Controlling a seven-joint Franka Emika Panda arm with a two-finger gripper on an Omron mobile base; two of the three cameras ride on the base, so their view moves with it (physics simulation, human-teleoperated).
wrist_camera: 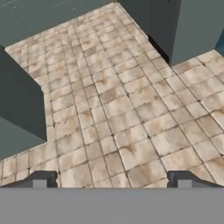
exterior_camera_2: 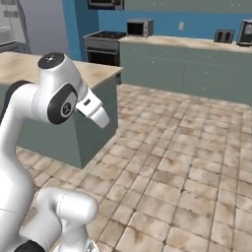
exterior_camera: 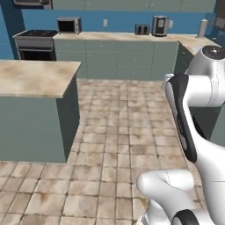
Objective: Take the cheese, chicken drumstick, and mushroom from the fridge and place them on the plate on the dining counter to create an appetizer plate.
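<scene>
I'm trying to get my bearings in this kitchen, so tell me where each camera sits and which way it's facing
Left base view: behind the arm's left, looking forward over the tiled floor toward the microwave on the back counter; the white arm shows at right.
Right base view: behind the arm's right, facing the same way; the arm rises at left.
Hand view: on the hand, aimed down at the floor; the open gripper shows at the bottom, holding nothing.
Shared: both base views show the island counter, stove and microwave.
</scene>
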